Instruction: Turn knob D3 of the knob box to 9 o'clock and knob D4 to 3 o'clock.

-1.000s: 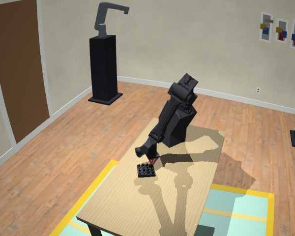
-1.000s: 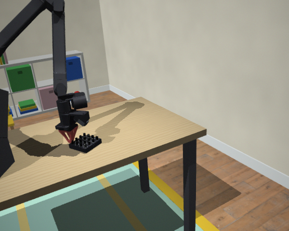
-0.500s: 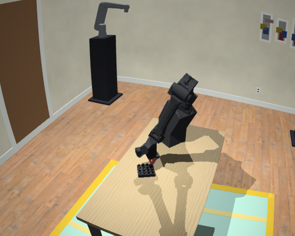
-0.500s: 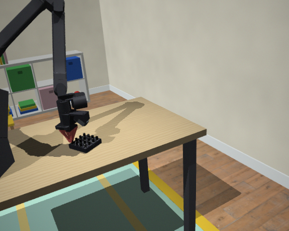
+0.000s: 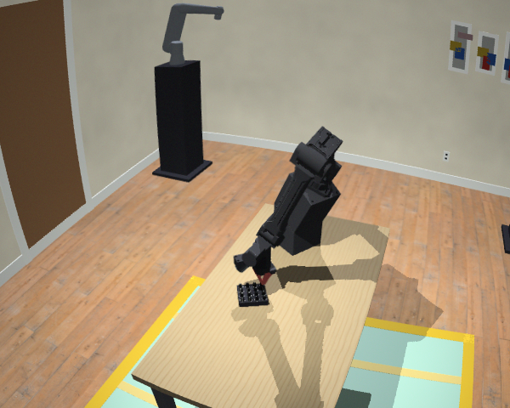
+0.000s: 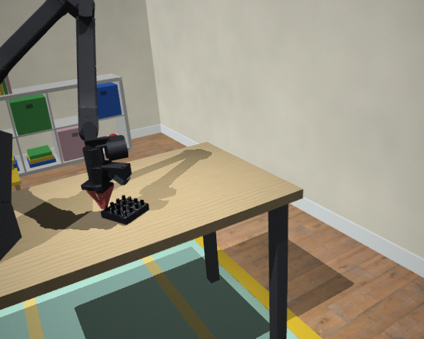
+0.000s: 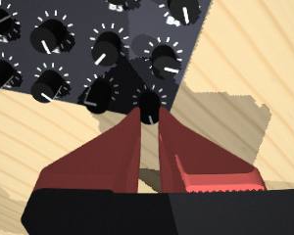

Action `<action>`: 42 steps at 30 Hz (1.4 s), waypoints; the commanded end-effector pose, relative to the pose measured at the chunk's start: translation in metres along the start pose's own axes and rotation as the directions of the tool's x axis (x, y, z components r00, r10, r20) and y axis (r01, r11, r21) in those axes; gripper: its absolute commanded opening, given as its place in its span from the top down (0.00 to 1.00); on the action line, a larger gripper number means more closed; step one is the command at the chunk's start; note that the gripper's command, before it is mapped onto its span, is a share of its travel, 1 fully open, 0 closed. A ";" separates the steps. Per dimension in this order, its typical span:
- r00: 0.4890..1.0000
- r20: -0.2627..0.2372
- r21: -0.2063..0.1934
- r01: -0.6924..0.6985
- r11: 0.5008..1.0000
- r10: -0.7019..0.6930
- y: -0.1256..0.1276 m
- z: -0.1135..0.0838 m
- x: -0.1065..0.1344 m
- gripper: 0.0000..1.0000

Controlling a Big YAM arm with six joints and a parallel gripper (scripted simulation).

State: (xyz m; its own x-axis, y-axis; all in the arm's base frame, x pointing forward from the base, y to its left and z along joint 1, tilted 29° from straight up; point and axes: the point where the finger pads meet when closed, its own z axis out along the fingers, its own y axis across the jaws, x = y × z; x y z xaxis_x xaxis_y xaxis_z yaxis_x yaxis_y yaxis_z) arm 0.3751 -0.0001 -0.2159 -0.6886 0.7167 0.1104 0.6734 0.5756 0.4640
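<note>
- Top view: the knob box (image 5: 252, 303) (image 6: 113, 217) (image 7: 142, 24) is on the surface (image 5: 202, 342) (image 6: 212, 182) (image 7: 240, 59), with the end effector (image 5: 263, 283) (image 6: 102, 208) (image 7: 149, 117) at its 1 o'clock corner. Before any turn, the fingers should be centred over the knob's axis.
- Exterior view: the fingertips come down at the box's 10 o'clock corner, and the box sits level. Keep downward push light, so it neither tips nor slides.
- Wrist view: the end effector looks closed on knob D4 (image 7: 149, 101), a finger at its 9 and 3 o'clock sides. Its line seems to point near its own 5 o'clock, so I'd roll the wrist counter-clockwise to 3, slowly, then check the line before letting go. Knob D3 (image 7: 99, 94) is close by at 10 o'clock, and C4 (image 7: 163, 60) at 1; open only slightly and lift straight up to spare both. D3's own turn to 9 should be judged separately; its line is hard to read.
</note>
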 end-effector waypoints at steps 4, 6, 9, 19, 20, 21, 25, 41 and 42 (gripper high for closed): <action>1.000 0.012 -0.006 -0.002 1.000 0.002 0.004 0.001 -0.005 0.92; 1.000 0.012 -0.006 0.000 1.000 0.000 0.004 0.001 -0.005 0.92; 1.000 0.012 -0.006 0.011 1.000 -0.011 0.004 0.001 -0.005 0.92; 0.997 0.012 -0.005 0.082 0.997 -0.082 0.004 0.001 -0.005 0.92; 0.996 0.012 -0.005 0.094 0.996 -0.094 0.004 0.001 -0.005 0.92; 0.994 0.012 -0.005 0.107 0.994 -0.107 0.004 0.001 -0.005 0.92; 0.991 0.012 -0.006 0.137 0.991 -0.137 0.004 0.001 -0.005 0.92; 0.901 0.013 -0.004 0.433 0.902 -0.433 0.005 0.001 -0.005 0.92; 0.890 0.014 -0.004 0.456 0.890 -0.456 0.005 0.001 -0.005 0.92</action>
State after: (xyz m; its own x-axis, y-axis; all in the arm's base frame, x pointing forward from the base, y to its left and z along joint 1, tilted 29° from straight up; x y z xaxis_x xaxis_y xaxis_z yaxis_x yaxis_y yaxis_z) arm 0.3748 -0.0007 -0.2162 -0.8851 0.4609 -0.0648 0.3805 0.7967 0.4695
